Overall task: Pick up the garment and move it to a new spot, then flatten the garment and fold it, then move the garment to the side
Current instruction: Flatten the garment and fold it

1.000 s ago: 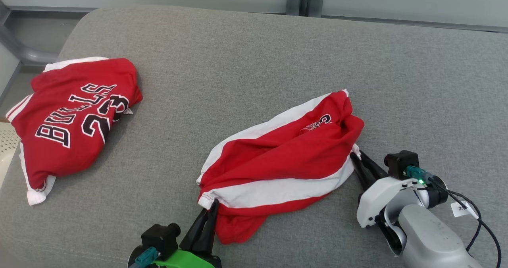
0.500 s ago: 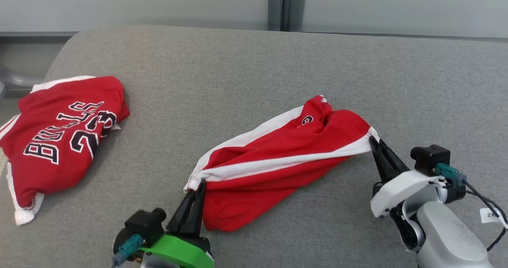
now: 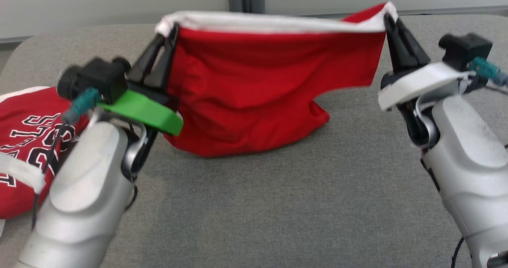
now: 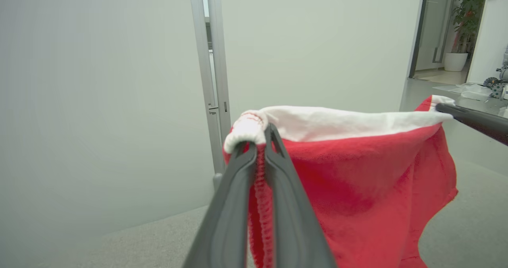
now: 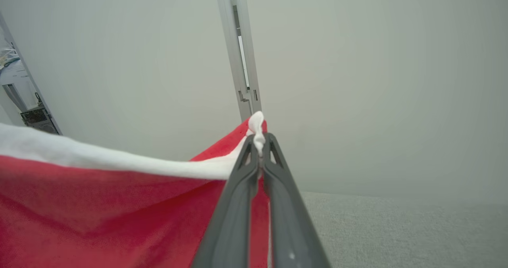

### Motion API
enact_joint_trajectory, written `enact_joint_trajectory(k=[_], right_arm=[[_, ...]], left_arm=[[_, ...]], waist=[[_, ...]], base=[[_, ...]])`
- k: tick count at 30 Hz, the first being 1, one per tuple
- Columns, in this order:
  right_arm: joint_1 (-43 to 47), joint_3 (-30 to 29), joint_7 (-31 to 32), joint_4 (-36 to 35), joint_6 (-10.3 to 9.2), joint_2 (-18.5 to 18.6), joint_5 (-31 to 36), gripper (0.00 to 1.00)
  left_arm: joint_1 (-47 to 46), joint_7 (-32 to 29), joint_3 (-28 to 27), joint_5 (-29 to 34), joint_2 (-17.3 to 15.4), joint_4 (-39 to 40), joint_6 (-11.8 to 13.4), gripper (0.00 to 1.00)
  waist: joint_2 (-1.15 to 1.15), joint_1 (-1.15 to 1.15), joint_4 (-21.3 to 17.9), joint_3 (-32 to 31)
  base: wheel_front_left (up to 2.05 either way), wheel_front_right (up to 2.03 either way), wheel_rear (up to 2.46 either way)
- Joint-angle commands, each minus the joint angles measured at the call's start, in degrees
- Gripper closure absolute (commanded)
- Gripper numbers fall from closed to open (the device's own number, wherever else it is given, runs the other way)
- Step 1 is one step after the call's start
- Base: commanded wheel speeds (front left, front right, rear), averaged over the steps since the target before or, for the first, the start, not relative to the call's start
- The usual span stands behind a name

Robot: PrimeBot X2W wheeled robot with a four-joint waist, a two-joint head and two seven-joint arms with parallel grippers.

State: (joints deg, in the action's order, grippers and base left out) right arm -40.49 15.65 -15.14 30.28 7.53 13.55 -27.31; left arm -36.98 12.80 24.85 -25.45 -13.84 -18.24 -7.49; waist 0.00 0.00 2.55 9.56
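The garment is held raised, clamped at its corners by left gripper and right gripper — placing, flattening and folding are left.

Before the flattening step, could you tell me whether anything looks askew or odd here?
The red garment, stretched between the left end effector and right end effector, hangs lopsided, deeper toward the left. A second red jersey lies crumpled at far left.
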Motion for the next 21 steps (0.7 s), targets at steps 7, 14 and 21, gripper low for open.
enact_joint_trajectory(k=[7,14,21], right_arm=[[-21.5,1.6,1.3,7.6,-0.08,1.4,-3.2,1.0],[-40.1,2.8,2.3,16.1,-0.09,3.1,-3.7,1.0],[-51.1,3.7,1.4,22.7,-0.09,2.5,-5.1,1.0]], left_arm=[[-23.6,-2.7,3.2,-5.4,-2.8,-5.7,0.1,1.0],[-43.6,-3.7,7.6,-10.4,-3.9,-14.3,0.1,1.0],[-56.0,-1.5,11.9,-13.9,-3.9,-22.3,0.1,1.0]], waist=[[0.0,0.0,-5.6,9.6],[0.0,0.0,-8.5,14.4],[0.0,0.0,-11.2,17.8]], base=[[0.0,0.0,0.0],[0.0,0.0,0.0],[0.0,0.0,0.0]])
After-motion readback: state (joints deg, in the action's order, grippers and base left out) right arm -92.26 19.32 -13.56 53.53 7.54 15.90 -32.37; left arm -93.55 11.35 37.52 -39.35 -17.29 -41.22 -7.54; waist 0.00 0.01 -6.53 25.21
